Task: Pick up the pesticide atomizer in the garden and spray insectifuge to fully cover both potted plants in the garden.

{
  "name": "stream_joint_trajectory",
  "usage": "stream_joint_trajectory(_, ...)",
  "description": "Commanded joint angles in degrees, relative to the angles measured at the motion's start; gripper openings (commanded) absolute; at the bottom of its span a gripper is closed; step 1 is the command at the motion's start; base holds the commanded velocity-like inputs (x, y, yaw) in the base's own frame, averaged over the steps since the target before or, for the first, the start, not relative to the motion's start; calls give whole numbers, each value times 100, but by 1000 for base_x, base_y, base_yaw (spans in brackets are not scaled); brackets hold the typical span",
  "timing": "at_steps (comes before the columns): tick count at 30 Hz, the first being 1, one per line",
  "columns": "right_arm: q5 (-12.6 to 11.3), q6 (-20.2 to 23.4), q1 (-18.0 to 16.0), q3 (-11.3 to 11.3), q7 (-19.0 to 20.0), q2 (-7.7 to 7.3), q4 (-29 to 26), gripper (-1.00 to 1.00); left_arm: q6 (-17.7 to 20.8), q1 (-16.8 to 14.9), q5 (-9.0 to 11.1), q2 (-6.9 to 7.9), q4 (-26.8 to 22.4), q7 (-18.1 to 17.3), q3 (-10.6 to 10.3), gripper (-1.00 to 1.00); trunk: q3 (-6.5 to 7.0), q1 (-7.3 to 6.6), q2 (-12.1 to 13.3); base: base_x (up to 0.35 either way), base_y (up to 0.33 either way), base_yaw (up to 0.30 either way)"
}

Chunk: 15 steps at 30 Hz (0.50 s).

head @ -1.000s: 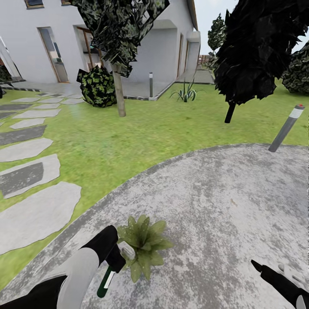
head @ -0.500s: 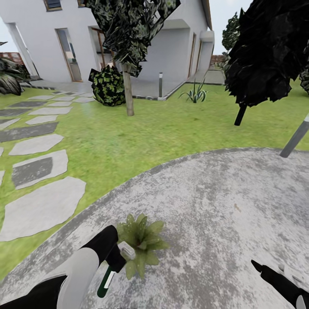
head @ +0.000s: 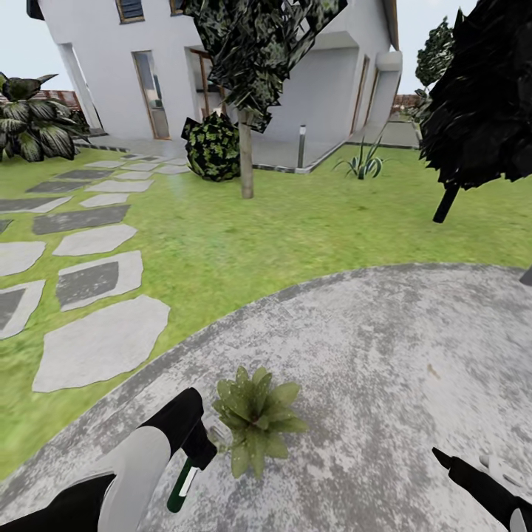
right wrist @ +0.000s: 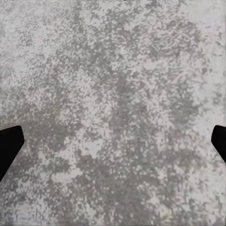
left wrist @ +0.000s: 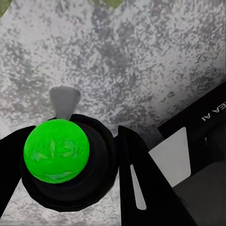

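Left gripper [head: 198, 452] gripping pesticide atomizer [left wrist: 57, 150], nozzle well short of potted plant [head: 256, 419] on grey paving [head: 384, 347]. Right gripper [right wrist: 113, 141] hanging over paving, fingers spread wide.

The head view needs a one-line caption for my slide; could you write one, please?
Left gripper holds the pesticide atomizer beside a potted plant on grey paving.

A white two-storey house [head: 325, 81] with tall glazed doors stands at the back. In front of it rise a thin-trunked tree with dark mottled foliage [head: 246, 111] and a rounded dark green shrub [head: 213, 146]; a short grey bollard lamp [head: 301, 145] and a spiky blue-green plant [head: 362, 164] sit beside its porch. Flat grey stepping stones [head: 100, 341] run from the house across the grass.
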Motion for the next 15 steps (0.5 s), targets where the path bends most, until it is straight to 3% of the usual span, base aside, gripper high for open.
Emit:
stream_joint_trajectory(1,57,25,-8,-37,50,4,-8,100,28,-1,-52,-6,-10,-36,44,-100,-5,0,-2,156,-133,18)
stream_joint_trajectory(9,57,25,-9,-37,53,3,-8,100,24,0,-52,-6,-11,-36,44,-100,-5,0,-2,240,-206,19)
stream_joint_trajectory(15,57,25,-8,-37,52,4,-8,100,23,-1,-52,-6,-5,-36,47,-100,-5,0,-2,243,-207,202)
